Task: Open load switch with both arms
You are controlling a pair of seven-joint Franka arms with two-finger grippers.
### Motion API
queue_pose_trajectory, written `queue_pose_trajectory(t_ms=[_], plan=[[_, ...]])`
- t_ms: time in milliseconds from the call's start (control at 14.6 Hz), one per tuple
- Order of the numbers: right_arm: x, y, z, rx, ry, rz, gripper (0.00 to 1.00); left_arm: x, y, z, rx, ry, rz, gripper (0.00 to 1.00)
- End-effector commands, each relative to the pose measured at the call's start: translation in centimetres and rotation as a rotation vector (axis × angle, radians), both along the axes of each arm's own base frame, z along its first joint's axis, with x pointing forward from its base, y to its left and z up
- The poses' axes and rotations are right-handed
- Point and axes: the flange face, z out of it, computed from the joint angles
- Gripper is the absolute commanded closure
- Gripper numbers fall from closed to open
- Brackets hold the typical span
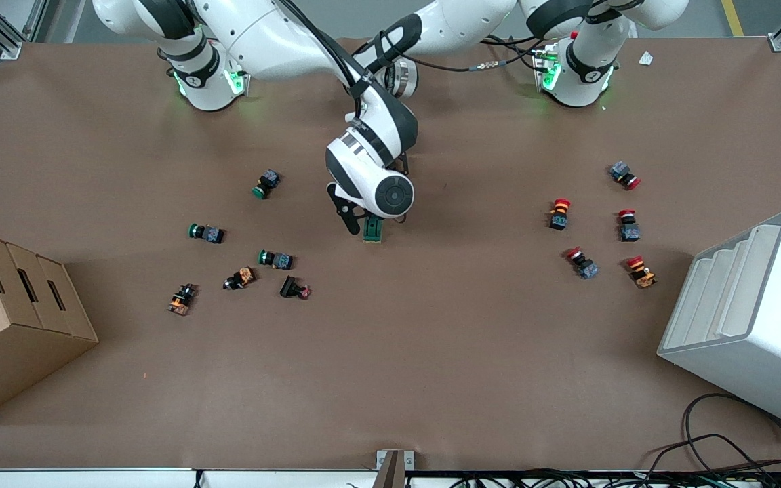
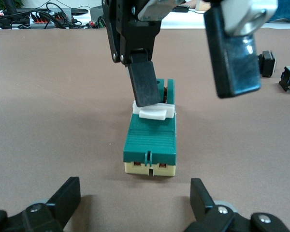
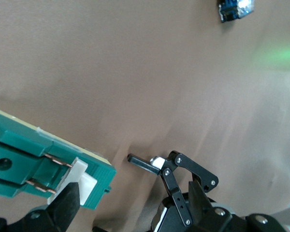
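Two grippers are gathered mid-tabletop: the right gripper [image 2: 193, 63], jaws spread, has one finger [image 2: 146, 82] pressed on the switch's [image 1: 372, 229] white lever [image 2: 153, 110]; the left gripper's [image 2: 135, 203] released jaws are aimed along its long axis.

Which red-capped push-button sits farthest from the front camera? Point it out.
The red-capped push-button toward the left arm's end of the table; every other red-capped one lies nearer to the front camera than it does.

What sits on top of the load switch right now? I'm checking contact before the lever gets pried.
On the load switch, the white lever sits at one end, with a right gripper finger touching it. The left gripper waits open nearby. What lies under the finger is hidden.
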Motion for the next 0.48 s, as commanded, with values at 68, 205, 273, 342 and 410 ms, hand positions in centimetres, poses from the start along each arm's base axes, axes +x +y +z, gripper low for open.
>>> queue_pose_trajectory(t_ms=[68, 205, 273, 342, 410], plan=[[4.9, -4.5, 4.3, 0.100, -0.036, 0.103, 0.00, 0.2, 0.2, -0.6, 0.010, -0.014, 0.002, 0.00], [9.4, -9.7, 7.8, 0.146, -0.087, 0.214, 0.00, 0.4, 0.2, -0.4, 0.019, -0.020, 0.005, 0.00], [12.0, -13.4, 9.6, 0.197, -0.097, 0.271, 0.00, 0.6, 0.1, 0.0, 0.039, -0.020, 0.001, 0.00], [14.2, -17.2, 11.1, 0.253, -0.102, 0.323, 0.00, 0.7, 0.0, 0.2, 0.066, -0.015, -0.001, 0.00], [16.1, -21.2, 12.8, 0.314, -0.106, 0.408, 0.00, 0.9, 0.0, 0.7, 0.103, -0.002, 0.003, 0.01]])
